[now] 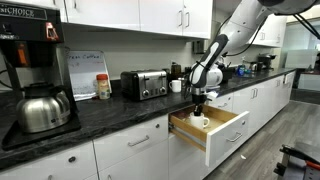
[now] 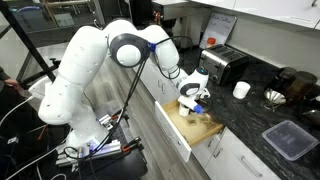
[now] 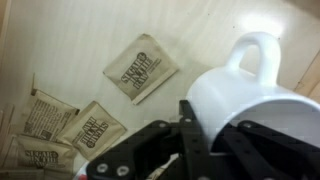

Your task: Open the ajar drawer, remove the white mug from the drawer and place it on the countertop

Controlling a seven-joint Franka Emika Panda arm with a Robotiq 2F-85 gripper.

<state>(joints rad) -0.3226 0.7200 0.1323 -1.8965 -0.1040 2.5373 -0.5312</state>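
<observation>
Down inside the pulled-out drawer (image 1: 226, 137), we see the hand (image 1: 198, 103) pinching the white mug (image 1: 200, 122). The wrist view gives the clearest look. The hand (image 3: 205, 125) is pressed together on the wall of the white mug (image 3: 250, 90), with one dark finger (image 3: 187, 120) against the outside and the other apparently reaching inside the rim. The mug's handle points away from the fingers, toward the top of that picture. We cannot tell whether the mug's base touches the drawer floor or hangs just above it.

Several printed paper packets lie flat on the pale wood floor to the left of the mug in the wrist view. One packet (image 3: 140, 68) lies alone, and the others (image 3: 70, 125) overlap in a loose cluster nearer the edge.

Both exterior views show the white arm (image 2: 90, 70) bending down from above, with the hand (image 2: 192, 100) lowered into the drawer (image 2: 200, 128), which stands out from the white cabinet fronts below the dark tabletop (image 1: 110, 108).

On the tabletop (image 2: 250, 115) a second mug (image 1: 176, 86) stands just right of the toaster (image 1: 145, 84), well apart from the held one. Far to the left in an exterior view stand a coffee machine (image 1: 25, 50) and a steel kettle (image 1: 45, 108).
</observation>
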